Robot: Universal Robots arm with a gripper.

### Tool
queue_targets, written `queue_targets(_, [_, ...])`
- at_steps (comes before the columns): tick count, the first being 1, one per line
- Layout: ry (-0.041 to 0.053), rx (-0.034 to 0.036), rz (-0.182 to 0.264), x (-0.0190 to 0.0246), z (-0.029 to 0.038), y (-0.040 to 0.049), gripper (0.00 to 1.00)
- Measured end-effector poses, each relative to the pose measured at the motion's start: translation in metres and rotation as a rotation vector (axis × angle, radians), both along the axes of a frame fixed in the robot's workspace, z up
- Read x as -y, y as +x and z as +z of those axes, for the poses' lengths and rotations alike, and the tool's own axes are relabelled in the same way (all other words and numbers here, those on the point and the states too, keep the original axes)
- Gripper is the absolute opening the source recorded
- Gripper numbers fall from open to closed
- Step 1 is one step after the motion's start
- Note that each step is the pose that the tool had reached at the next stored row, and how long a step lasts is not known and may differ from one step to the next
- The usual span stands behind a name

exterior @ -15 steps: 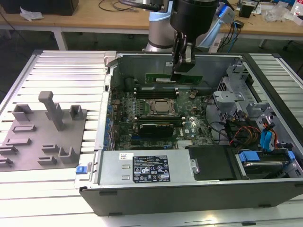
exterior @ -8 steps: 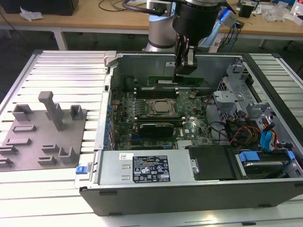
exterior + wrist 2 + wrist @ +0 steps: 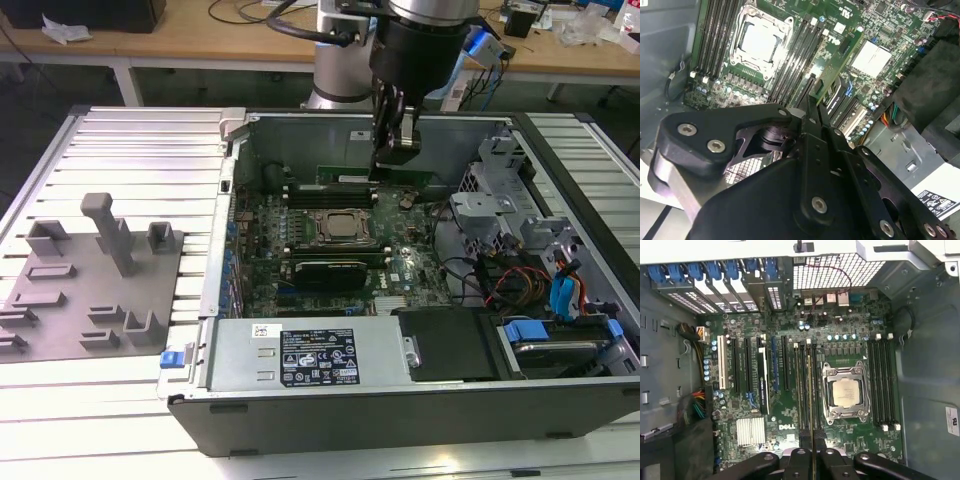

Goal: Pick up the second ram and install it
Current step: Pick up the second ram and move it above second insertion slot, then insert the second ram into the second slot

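Observation:
My gripper (image 3: 396, 150) hangs inside the open computer case, shut on the second ram (image 3: 375, 178), a long thin green-edged board held level above the motherboard (image 3: 400, 265). In the second wrist view the ram (image 3: 837, 62) sticks out from between the fingertips of the gripper (image 3: 815, 107) over the black memory slots (image 3: 802, 52) beside the CPU socket (image 3: 760, 42). The first wrist view shows the ram (image 3: 810, 390) edge-on as a thin line, running along the slots next to the socket (image 3: 846, 392), with the gripper (image 3: 812, 452) clamped near its middle.
A grey moulded tray (image 3: 90, 290) lies on the slatted table at the exterior view's left. The power supply (image 3: 300, 355) lines the case's near wall. Drive cages and coloured cables (image 3: 530, 280) crowd the right side. Expansion slots (image 3: 747, 367) lie past the memory slots.

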State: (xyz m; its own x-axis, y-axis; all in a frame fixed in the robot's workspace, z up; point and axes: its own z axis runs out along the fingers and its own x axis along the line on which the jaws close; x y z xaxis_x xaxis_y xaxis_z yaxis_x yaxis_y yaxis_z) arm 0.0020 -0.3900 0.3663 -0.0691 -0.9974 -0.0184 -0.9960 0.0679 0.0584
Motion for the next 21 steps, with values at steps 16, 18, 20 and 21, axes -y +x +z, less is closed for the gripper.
queue_targets(16, [0.0, -0.0007, 0.0, -0.009, -0.0124, 0.006, 0.13])
queue_targets(18, [0.0002, -0.0006, 0.0, -0.0091, -0.0129, 0.0054, 0.13])
queue_targets(20, [0.0001, -0.0007, 0.0, -0.009, -0.0133, 0.0049, 0.13])
queue_targets(21, [0.0001, -0.0007, 0.0, -0.009, -0.0142, 0.0036, 0.13])
